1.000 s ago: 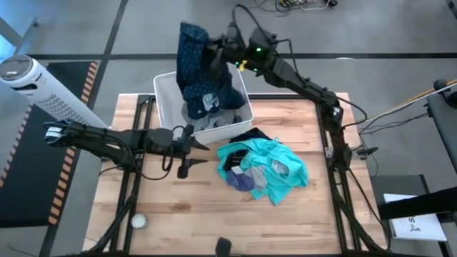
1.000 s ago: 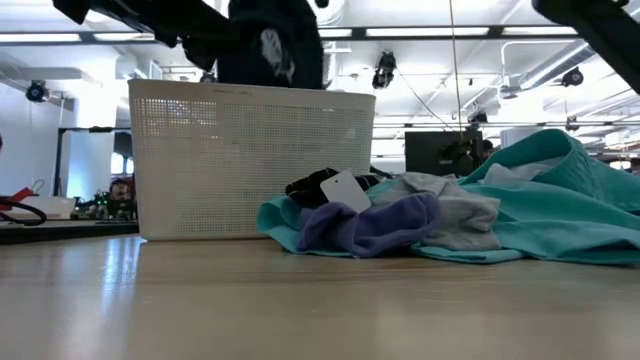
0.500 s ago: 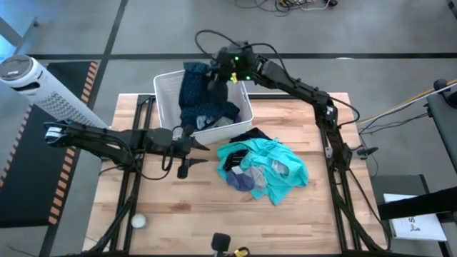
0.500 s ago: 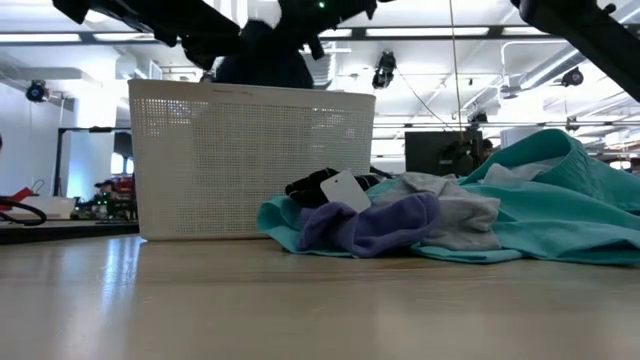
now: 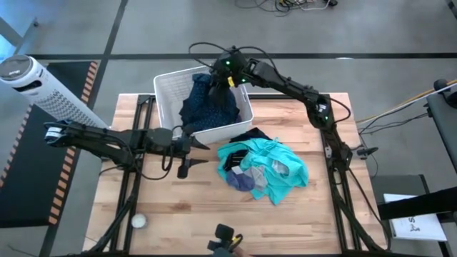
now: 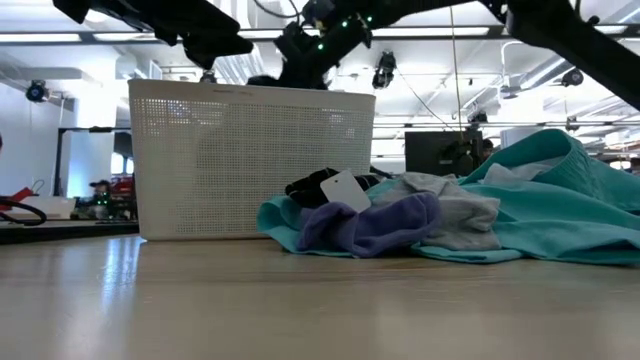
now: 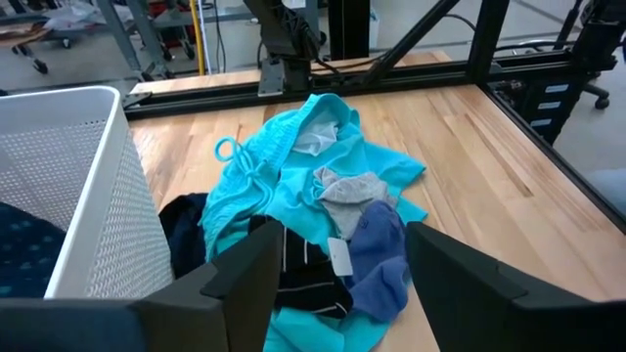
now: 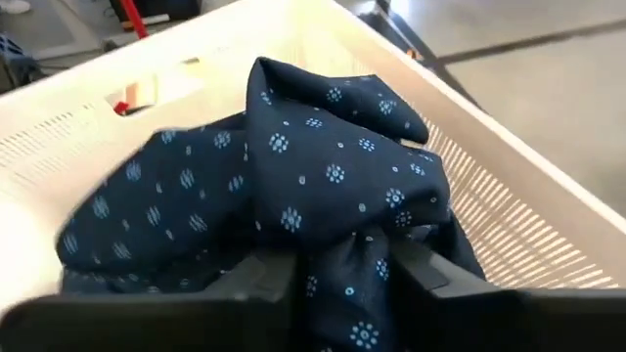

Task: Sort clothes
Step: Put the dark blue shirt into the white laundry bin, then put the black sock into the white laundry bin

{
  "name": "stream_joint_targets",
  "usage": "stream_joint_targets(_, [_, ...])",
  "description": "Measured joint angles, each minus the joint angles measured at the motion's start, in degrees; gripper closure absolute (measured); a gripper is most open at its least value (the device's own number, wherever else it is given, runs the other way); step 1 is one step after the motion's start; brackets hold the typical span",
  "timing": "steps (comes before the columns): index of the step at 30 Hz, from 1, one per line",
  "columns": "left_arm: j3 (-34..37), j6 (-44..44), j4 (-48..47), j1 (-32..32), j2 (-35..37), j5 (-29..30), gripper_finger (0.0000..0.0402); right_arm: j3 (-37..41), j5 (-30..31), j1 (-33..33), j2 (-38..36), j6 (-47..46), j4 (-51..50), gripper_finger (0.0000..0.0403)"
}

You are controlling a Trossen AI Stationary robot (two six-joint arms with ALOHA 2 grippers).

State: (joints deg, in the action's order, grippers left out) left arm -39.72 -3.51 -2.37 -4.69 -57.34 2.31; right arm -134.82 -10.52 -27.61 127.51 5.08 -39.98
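A white plastic basket point(image 5: 168, 78) stands at the table's far side. The navy dotted garment point(image 5: 207, 103) lies heaped inside it. My right gripper point(image 5: 214, 78) slants down over the basket's far rim, its fingers parted around a fold of that garment point(image 8: 293, 186). A pile of teal, grey, purple and black clothes point(image 5: 268, 168) rests on the wood to the right of the basket. My left gripper point(image 5: 193, 157) waits open at the basket's near side, facing the pile point(image 7: 293, 176) and touching nothing. My right gripper point(image 8: 342, 279) has a raised fold of the navy garment point(image 8: 342, 249) between its two parted fingers and comes at it slanting down from the far right. I cannot tell whether the fingers touch the cloth. The garment rests slack in the basket point(image 8: 509, 196).
A white cylinder point(image 5: 43, 89) lies beyond the table's left edge. A small white ball point(image 5: 138, 221) sits near the front left corner, and a dark object point(image 5: 227, 239) shows at the near edge. Bare wood point(image 5: 186, 207) lies in front of the pile.
My right gripper has come down toward the basket and tipped to point downward. The navy garment, which hung from it above the basket, has sunk in and now lies heaped inside.
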Motion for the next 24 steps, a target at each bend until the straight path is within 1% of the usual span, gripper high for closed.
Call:
stream_joint_targets(6, [0.0, 0.0, 0.0, 0.0, 0.0, 0.0, 0.0183, 0.0, 0.0, 0.3, -0.1, -1.1, 0.1, 0.0210])
stream_joint_targets(9, [0.0, 0.0, 0.0, 0.0, 0.0, 0.0, 0.0178, 0.0, 0.6, 0.2, -1.0, -3.7, 0.4, 0.0177])
stream_joint_targets(13, [0.0, 0.0, 0.4, 0.0, 0.0, 0.0, 0.0173, -0.2, 0.5, 0.2, -2.6, -2.0, 0.4, 0.0145])
stream_joint_targets(15, [0.0, 0.0, 0.9, 0.0, 0.0, 0.0, 0.0171, -0.2, -0.8, 0.3, -3.4, -0.2, -0.6, 0.0137])
stream_joint_targets(17, [0.0, 0.0, 1.9, 0.0, 0.0, 0.1, 0.0171, -0.2, -4.9, 0.3, -4.7, 2.5, -3.1, 0.0137])
stream_joint_targets(19, [0.0, -0.4, 3.3, 0.0, 0.0, 0.1, 0.0175, -0.2, -9.1, 0.4, -6.4, 5.1, -6.7, 0.0149])
stream_joint_targets(21, [0.0, -1.8, 4.6, 0.0, 0.0, 0.2, 0.0181, -0.2, -11.2, 0.5, -8.4, 7.5, -11.0, 0.0174])
stream_joint_targets(24, [0.0, -4.1, 6.7, 0.0, 0.0, 1.4, 0.0196, -0.2, -10.8, 1.0, -10.8, 11.8, -17.9, 0.0229])
